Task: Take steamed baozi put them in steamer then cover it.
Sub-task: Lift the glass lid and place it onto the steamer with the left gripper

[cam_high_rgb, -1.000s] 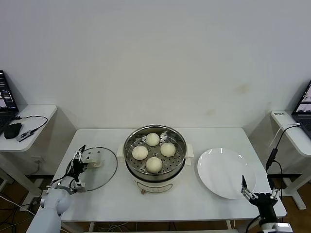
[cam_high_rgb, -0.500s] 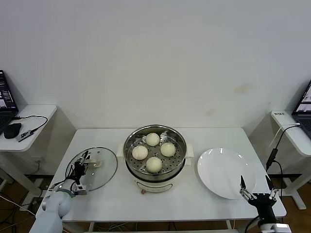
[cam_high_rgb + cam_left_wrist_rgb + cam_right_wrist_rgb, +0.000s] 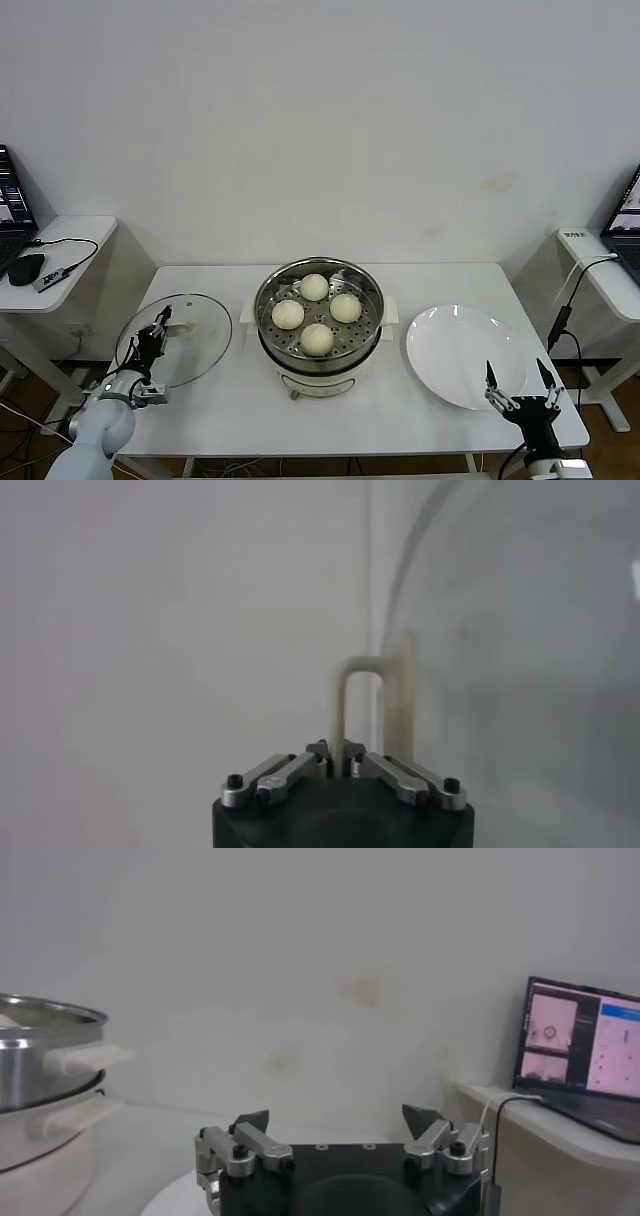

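The table holds the steamer in the middle, four steamed baozi inside it. At nine o'clock from the pot, the cover tilts up, its handle pinched tight by the left gripper. At four o'clock, the right gripper waits, fingers spread wide, by the plate

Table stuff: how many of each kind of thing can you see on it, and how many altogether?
Steamed baozi: 4, all in the steamer
Steamer: 1
Glass cover: 1, gripped by its handle in the left gripper
White plate: 1
Total: 7 things
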Controlling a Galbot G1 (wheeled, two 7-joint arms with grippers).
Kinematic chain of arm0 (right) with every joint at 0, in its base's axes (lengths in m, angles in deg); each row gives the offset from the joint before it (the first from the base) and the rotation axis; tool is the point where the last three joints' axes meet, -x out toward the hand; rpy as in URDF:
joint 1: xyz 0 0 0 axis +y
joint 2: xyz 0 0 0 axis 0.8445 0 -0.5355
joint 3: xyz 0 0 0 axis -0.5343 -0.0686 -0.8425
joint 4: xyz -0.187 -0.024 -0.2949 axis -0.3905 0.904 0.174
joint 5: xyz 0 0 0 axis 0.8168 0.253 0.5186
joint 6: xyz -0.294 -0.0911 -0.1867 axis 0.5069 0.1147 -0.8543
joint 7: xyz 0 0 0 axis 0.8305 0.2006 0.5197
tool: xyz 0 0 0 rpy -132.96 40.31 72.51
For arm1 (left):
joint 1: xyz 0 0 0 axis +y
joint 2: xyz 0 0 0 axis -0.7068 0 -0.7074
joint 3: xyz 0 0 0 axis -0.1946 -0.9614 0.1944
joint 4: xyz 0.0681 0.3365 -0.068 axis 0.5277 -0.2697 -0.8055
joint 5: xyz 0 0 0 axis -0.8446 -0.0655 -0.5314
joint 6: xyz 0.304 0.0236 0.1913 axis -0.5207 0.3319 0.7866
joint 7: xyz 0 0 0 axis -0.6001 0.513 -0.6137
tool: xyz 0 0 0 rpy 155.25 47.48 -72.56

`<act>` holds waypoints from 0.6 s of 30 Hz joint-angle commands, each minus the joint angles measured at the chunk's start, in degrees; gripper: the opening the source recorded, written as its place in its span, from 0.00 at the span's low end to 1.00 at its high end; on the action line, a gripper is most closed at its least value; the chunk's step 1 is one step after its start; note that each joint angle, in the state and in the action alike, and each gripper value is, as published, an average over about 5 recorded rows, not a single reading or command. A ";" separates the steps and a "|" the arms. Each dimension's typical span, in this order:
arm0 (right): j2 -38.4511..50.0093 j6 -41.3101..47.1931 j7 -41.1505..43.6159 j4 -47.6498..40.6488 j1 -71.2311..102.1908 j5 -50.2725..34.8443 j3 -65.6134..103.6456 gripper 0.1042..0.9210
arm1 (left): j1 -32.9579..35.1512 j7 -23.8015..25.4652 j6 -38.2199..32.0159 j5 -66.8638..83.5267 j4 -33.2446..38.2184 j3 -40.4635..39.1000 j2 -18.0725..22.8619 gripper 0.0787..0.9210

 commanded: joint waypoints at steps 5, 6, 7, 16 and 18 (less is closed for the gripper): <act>0.47 -0.17 0.33 -0.09 -0.28 0.52 -1.24 0.88 | 15.02 11.06 12.95 10.16 35.16 7.91 -7.70 0.09; 0.47 -0.18 0.36 -0.11 -0.30 0.60 -1.35 0.88 | 15.79 12.12 14.12 11.29 36.84 8.25 -8.21 0.09; 0.46 -0.21 0.37 -0.14 -0.32 0.71 -1.44 0.88 | 16.41 13.16 15.34 12.48 38.45 8.34 -8.75 0.09; -0.42 -0.21 -0.70 -1.20 -1.15 7.26 -1.71 0.88 | 13.67 18.38 25.84 15.96 51.62 -3.44 -10.41 0.09; -0.83 -0.06 -0.87 -1.27 -1.37 9.37 -1.76 0.88 | 11.00 18.46 28.44 16.03 52.27 -8.53 -10.18 0.09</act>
